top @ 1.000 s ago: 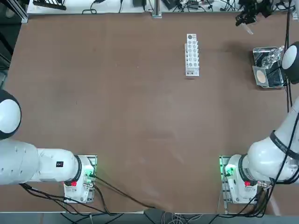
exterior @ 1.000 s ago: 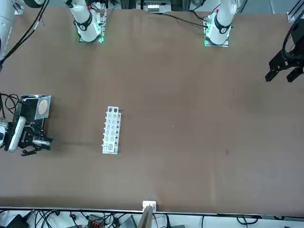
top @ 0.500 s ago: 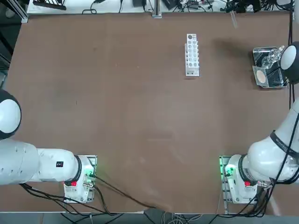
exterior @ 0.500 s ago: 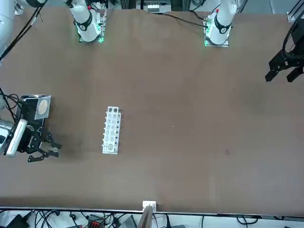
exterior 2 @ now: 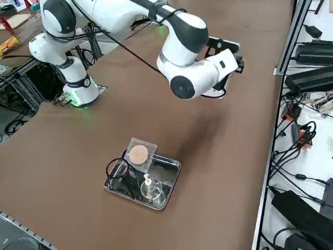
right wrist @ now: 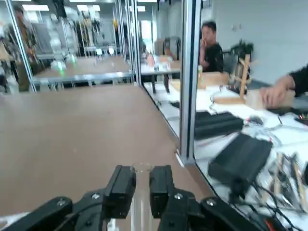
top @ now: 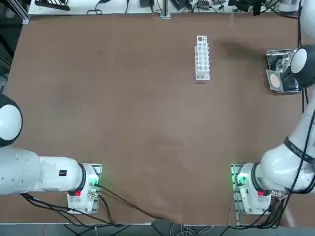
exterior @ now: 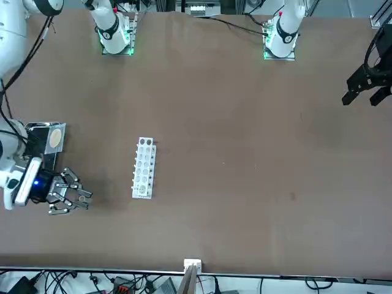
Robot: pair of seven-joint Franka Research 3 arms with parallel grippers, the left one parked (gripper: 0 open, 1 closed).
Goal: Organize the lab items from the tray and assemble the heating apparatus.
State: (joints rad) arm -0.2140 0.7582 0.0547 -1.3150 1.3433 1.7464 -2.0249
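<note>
The shiny metal tray [exterior 2: 171, 167] lies near the table's right edge. In it stand the small clear burner [exterior 2: 151, 190] and the black wire ring tripod [exterior 2: 118, 169]. The grey mesh square with its tan centre [exterior 2: 139, 154] leans on the tray's rim. From overhead the tray [top: 283, 53] sits partly under my right arm. My right gripper [exterior: 76, 196] hovers over the table's far edge, between tray and rack. In the wrist view the gripper [right wrist: 142, 175] is shut on a thin clear glass tube [right wrist: 141, 202].
A white rack with rows of holes [top: 202, 57] stands at the far middle of the table, left of the tray. Cables and black boxes [exterior 2: 307, 78] line the bench beyond the far edge. A seated person [right wrist: 211, 45] and a hand [right wrist: 274, 94] show beyond the table.
My right gripper has travelled from beside the tray along the far edge toward the rack, rising and turning level, with the clear tube still in it. Tray and rack have not moved.
</note>
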